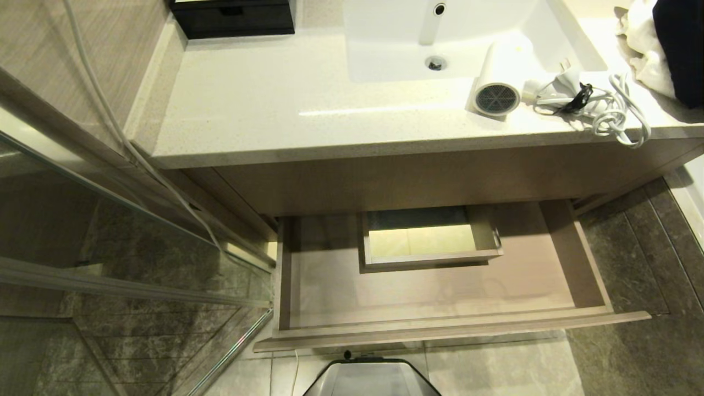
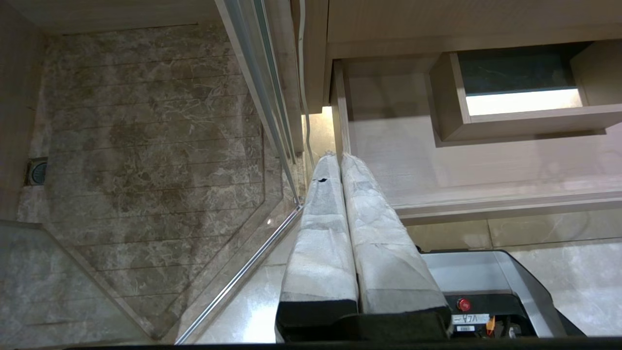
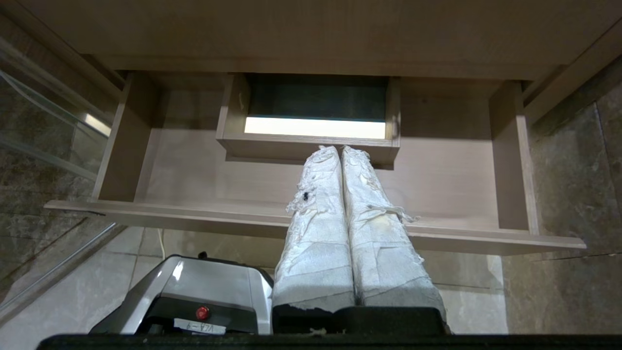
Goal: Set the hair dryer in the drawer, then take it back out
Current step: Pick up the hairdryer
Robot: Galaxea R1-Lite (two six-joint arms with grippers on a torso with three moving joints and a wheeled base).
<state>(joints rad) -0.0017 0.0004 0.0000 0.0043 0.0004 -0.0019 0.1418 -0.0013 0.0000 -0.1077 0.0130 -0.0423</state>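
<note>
Dryer (image 1: 503, 77) laid on counter (image 1: 264, 110) above drawer's (image 1: 440, 286) right half, barrel toward front edge; right gripper (image 3: 340, 150) judged nearer, fingers pressed together, nothing held; left gripper (image 2: 335, 158) likewise.

White sink basin (image 1: 385, 49) set in a pale speckled countertop (image 1: 264, 110), small black box (image 1: 234, 17) at its back left corner, white towel (image 1: 643, 49) at right, glass shower door (image 1: 110, 231) left

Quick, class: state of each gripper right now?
Left gripper: closed, holding nothing.
Right gripper: closed, holding nothing.
</note>
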